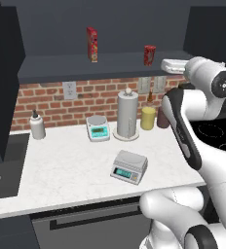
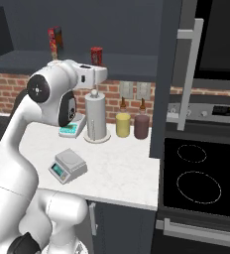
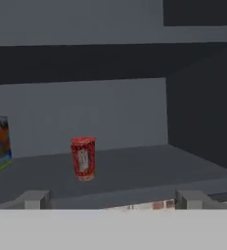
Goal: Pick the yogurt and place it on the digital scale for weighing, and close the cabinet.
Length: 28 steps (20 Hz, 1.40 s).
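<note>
Glossy red yogurt (image 3: 83, 158); matt cabinet (image 3: 135, 171) shelf; counter (image 1: 76, 160) perhaps polished marble.

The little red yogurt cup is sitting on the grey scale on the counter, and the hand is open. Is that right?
Not quite. The yogurt stands on the cabinet shelf, as the hand view shows; the scale on the counter has nothing on it. The hand is open, as you said.

Home kitchen, brick backsplash (image 1: 51, 99), marble counter (image 1: 71, 165) (sink at left), stovetop (image 2: 199, 173), dark cabinet (image 2: 169, 74)
</note>
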### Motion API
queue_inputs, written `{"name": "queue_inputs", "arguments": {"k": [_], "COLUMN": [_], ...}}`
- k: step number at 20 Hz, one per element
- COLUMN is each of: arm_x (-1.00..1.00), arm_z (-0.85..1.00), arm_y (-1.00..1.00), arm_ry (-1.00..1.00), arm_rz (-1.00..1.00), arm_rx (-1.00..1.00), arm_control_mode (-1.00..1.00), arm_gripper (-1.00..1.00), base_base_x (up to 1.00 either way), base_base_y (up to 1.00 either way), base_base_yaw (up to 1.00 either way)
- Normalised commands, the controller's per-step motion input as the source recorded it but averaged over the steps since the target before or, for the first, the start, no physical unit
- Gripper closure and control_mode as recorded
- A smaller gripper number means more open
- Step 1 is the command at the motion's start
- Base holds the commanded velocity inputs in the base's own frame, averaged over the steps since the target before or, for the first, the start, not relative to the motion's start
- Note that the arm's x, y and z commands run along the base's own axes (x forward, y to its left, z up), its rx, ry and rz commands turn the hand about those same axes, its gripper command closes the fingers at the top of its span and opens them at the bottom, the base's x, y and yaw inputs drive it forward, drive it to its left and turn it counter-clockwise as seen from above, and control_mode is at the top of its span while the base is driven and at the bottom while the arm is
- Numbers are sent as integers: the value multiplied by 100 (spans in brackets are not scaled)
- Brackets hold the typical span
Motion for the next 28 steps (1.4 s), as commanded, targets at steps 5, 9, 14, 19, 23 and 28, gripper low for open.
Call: {"name": "queue_inputs", "arguments": {"k": [5, 9, 14, 19, 23, 28], "arm_x": [6, 0, 15, 8, 17, 28], "arm_z": [36, 55, 29, -4, -19, -14], "arm_y": [2, 14, 23, 4, 6, 4], "arm_ry": [0, 0, 5, 10, 15, 7], "arm_rz": [0, 0, 0, 0, 0, 0], "arm_rx": [0, -4, -7, -4, -3, -2], "arm_control_mode": [-100, -100, -100, -100, -100, -100], "arm_gripper": [-100, -100, -100, -100, -100, -100], "base_base_x": [0, 0, 0, 0, 0, 0], "base_base_y": [0, 0, 0, 0, 0, 0], "base_base_yaw": [0, 0, 0, 0, 0, 0]}}
